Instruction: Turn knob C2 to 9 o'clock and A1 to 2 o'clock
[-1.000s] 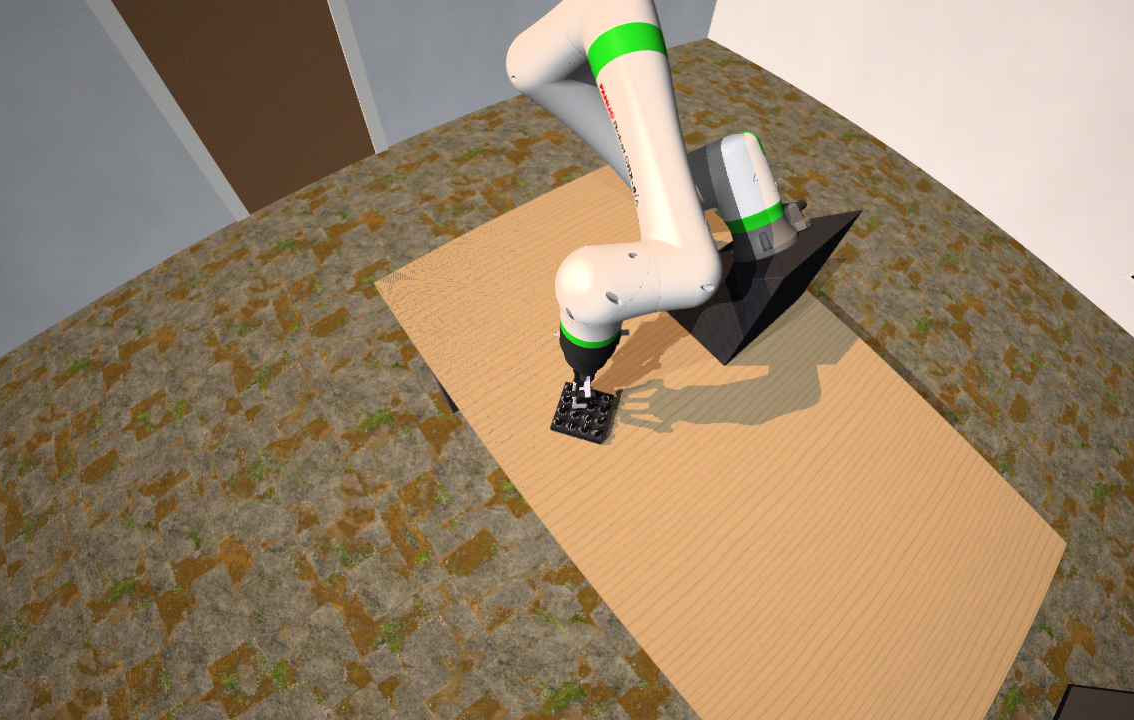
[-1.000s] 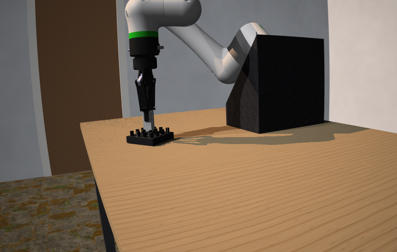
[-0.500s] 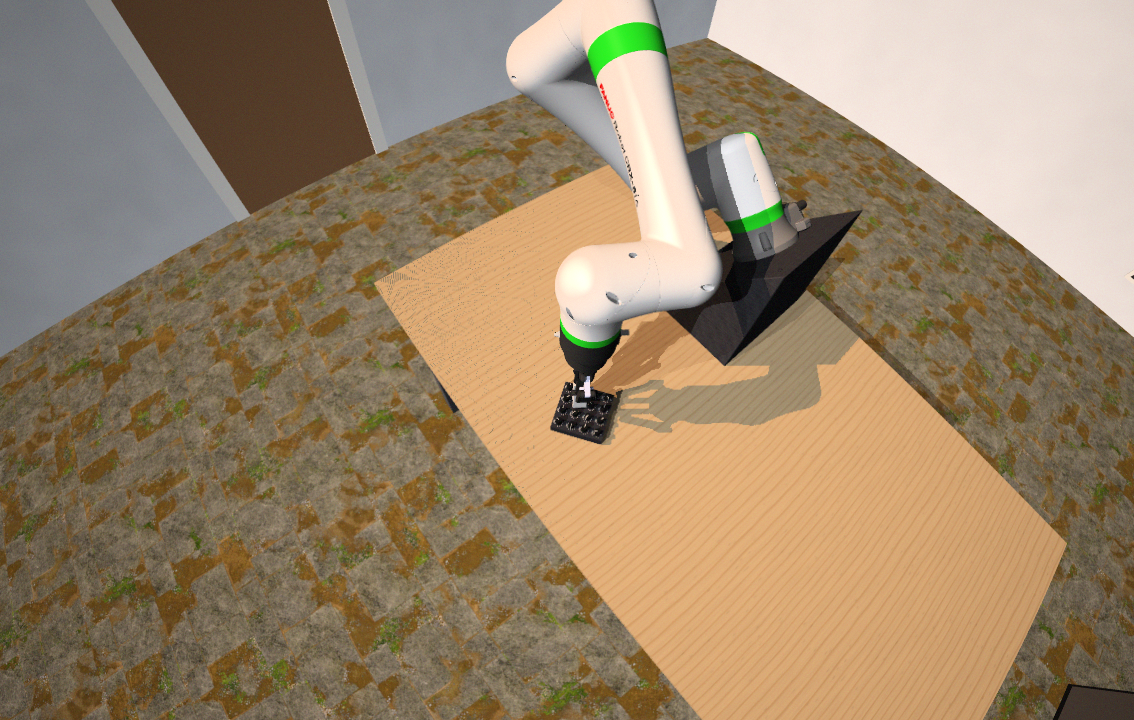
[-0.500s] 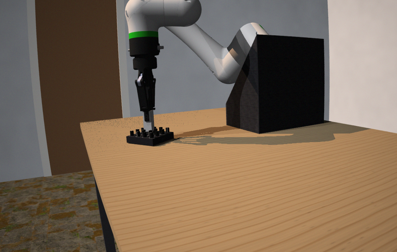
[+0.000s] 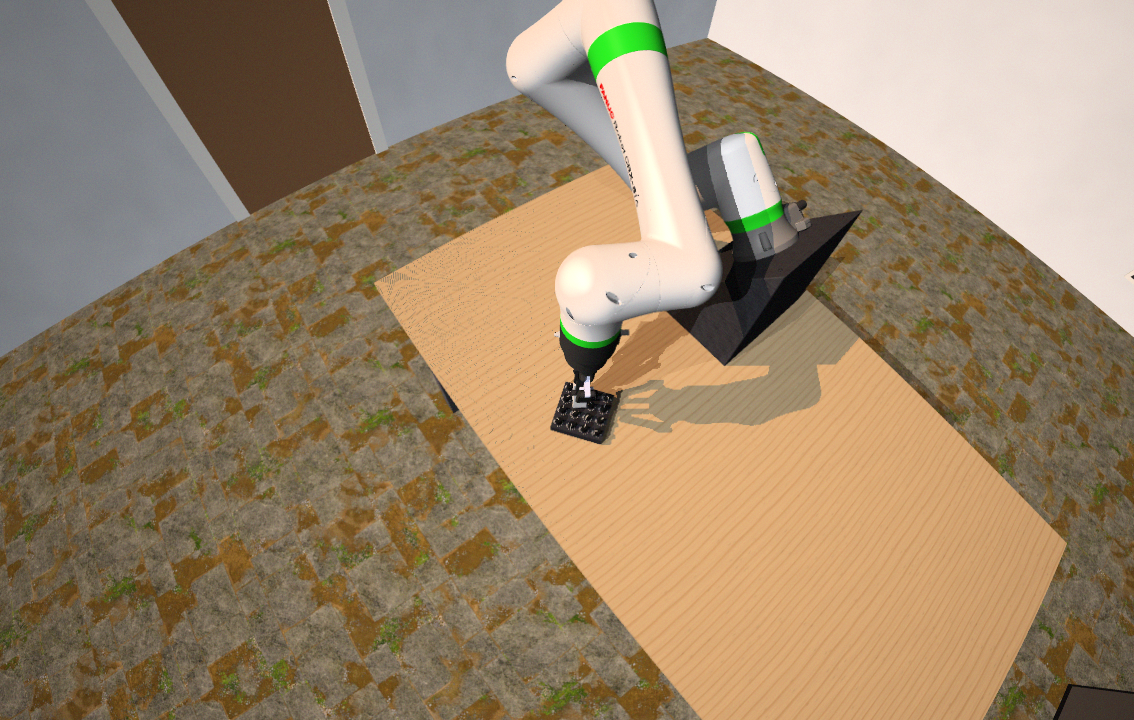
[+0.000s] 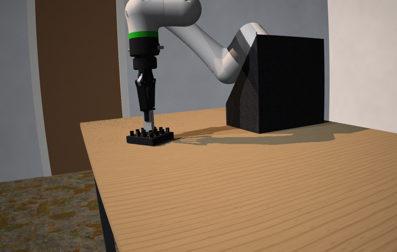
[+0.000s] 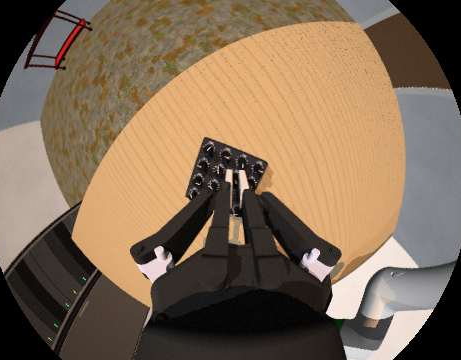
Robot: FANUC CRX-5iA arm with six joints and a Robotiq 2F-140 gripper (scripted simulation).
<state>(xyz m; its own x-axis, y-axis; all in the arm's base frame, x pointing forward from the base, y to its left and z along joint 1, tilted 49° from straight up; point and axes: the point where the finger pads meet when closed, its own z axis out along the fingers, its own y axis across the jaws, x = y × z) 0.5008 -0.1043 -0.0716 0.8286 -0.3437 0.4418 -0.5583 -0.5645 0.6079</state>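
Claw (image 5: 582, 400) (image 6: 148, 128) (image 7: 235, 178) low over knob box (image 5: 583, 437) (image 6: 140, 140) (image 7: 235, 153).

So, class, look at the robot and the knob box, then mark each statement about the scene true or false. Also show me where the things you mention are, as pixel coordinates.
1. The end effector (image 5: 581, 401) (image 6: 148, 130) (image 7: 235, 178) points down at the knob box (image 5: 578, 436) (image 6: 140, 141) (image 7: 214, 159). True.
2. The knob box hangs over the edge of the table (image 5: 777, 492) (image 6: 240, 188) (image 7: 290, 90). False: it sits wholly on the table top.
3. The arm's mount (image 5: 754, 295) (image 6: 291, 84) is white. False: it is black.
4. A green band (image 5: 589, 337) (image 6: 143, 34) circles the arm above the end effector. True.
5. The knob box carries only one knob. False: it carries several rows of them.
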